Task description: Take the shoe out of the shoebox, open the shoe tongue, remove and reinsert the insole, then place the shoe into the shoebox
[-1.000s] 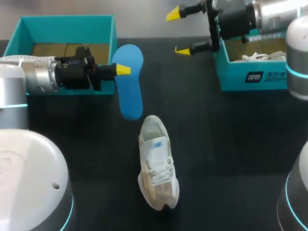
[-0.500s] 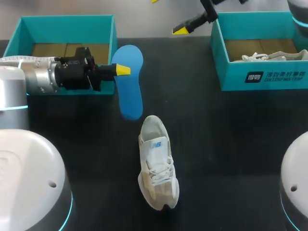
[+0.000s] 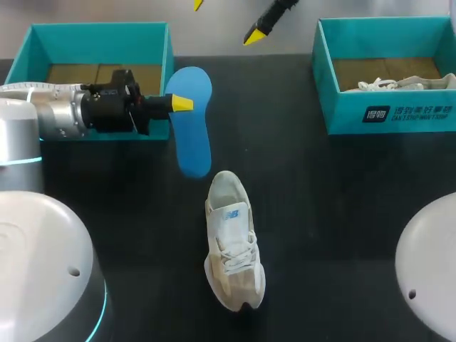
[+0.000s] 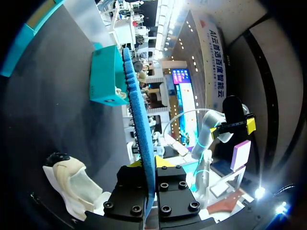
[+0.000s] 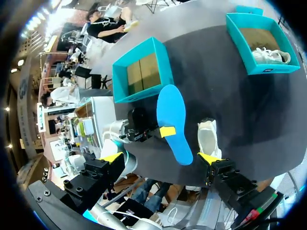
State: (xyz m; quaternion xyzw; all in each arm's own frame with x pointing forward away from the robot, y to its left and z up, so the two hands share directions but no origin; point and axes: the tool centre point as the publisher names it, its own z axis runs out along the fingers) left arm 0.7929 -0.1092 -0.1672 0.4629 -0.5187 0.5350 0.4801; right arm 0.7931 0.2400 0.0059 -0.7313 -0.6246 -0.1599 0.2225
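A blue insole (image 3: pixel 191 121) hangs above the table at the right side of the left teal shoebox (image 3: pixel 168 50), with my left gripper (image 3: pixel 182 104) shut on its edge. In the left wrist view the insole (image 4: pixel 141 120) stands edge-on between the gripper's (image 4: pixel 152 165) jaws. The white and beige shoe (image 3: pixel 231 239) lies on the black table, its opening toward the insole. My right gripper (image 3: pixel 226 19) is open, high at the far edge, holding nothing. From above, its wrist view shows the gripper (image 5: pixel 159 158), the insole (image 5: pixel 173 122) and the shoe (image 5: pixel 209 139).
The left shoebox holds only brown card. The right teal shoebox (image 3: pixel 385 114) at the far right holds a second white shoe (image 3: pixel 399 83). My arms' grey bases fill the near corners. Black tabletop (image 3: pixel 335 214) lies bare right of the shoe.
My right arm has risen and swung left from over the right shoebox, now only its yellow tips show at the far edge. The left arm and insole have not moved.
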